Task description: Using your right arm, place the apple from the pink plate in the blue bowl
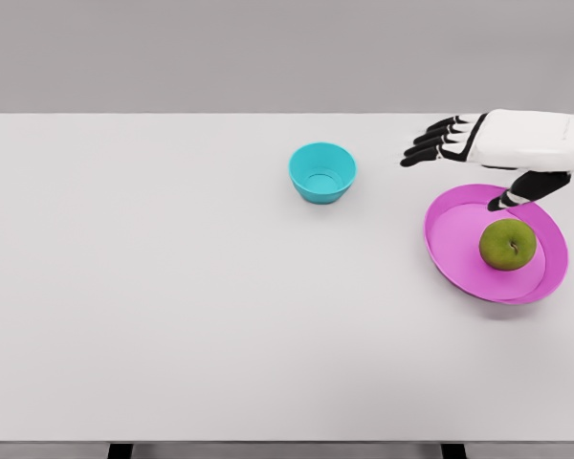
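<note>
A green apple [508, 244] lies on the pink plate [454, 239] at the right side of the white table. The blue bowl [322, 172] stands empty to the plate's upper left. My right hand [459, 167] comes in from the right edge and hovers above the plate's far rim, up and left of the apple. Its black fingers [430, 143] are spread toward the left, the thumb hangs down over the plate, and it holds nothing. The left arm does not show.
The white table [172, 287] runs across the whole view, with its near edge along the bottom and its far edge against a grey wall. Two dark table legs [121, 450] show below the front edge.
</note>
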Robot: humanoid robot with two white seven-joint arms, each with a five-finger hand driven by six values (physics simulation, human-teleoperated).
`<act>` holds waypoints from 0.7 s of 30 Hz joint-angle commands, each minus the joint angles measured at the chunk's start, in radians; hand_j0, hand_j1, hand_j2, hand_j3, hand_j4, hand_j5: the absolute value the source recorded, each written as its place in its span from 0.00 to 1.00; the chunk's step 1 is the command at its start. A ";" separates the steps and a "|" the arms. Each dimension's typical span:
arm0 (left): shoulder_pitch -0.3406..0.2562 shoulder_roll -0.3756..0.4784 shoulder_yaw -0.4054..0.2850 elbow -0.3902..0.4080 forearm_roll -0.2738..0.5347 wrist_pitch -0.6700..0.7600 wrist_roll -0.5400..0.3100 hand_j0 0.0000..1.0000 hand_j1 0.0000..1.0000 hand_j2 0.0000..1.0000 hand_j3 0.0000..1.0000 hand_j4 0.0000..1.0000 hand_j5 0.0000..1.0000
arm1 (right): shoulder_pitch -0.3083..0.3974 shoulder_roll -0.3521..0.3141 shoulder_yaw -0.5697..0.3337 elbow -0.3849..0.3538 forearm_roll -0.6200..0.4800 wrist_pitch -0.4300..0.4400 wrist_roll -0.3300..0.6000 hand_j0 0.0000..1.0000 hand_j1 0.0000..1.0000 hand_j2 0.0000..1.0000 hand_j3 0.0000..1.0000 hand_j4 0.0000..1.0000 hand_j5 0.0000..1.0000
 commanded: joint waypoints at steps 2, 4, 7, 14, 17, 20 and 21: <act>0.000 0.000 0.000 0.000 0.000 0.000 0.000 1.00 1.00 1.00 1.00 1.00 1.00 | 0.005 -0.072 0.053 0.009 -0.015 -0.001 -0.025 1.00 1.00 1.00 1.00 1.00 1.00; 0.000 0.000 0.000 0.000 0.000 0.000 0.000 1.00 1.00 1.00 1.00 1.00 1.00 | 0.006 -0.075 0.071 0.014 -0.015 -0.001 -0.023 1.00 1.00 1.00 1.00 1.00 1.00; 0.000 0.000 0.000 0.000 0.000 0.000 0.000 1.00 1.00 1.00 1.00 1.00 1.00 | 0.014 -0.129 0.077 0.046 -0.017 -0.001 -0.022 1.00 1.00 1.00 1.00 1.00 1.00; 0.000 0.000 0.000 0.000 0.000 0.000 0.000 1.00 1.00 1.00 1.00 1.00 1.00 | 0.018 -0.110 0.171 0.066 0.019 -0.001 -0.011 1.00 1.00 1.00 1.00 1.00 1.00; 0.000 0.000 0.000 0.000 0.000 0.000 0.000 1.00 1.00 1.00 1.00 1.00 1.00 | 0.021 -0.107 0.218 0.069 0.023 -0.001 -0.013 1.00 1.00 1.00 1.00 1.00 1.00; 0.000 0.000 0.000 0.000 0.000 0.000 0.000 1.00 1.00 1.00 1.00 1.00 1.00 | 0.020 -0.100 0.217 0.077 0.025 -0.001 -0.019 1.00 1.00 1.00 1.00 1.00 1.00; 0.000 0.000 0.000 0.000 0.000 0.000 0.000 1.00 1.00 1.00 1.00 1.00 1.00 | 0.020 -0.100 0.217 0.077 0.025 -0.001 -0.019 1.00 1.00 1.00 1.00 1.00 1.00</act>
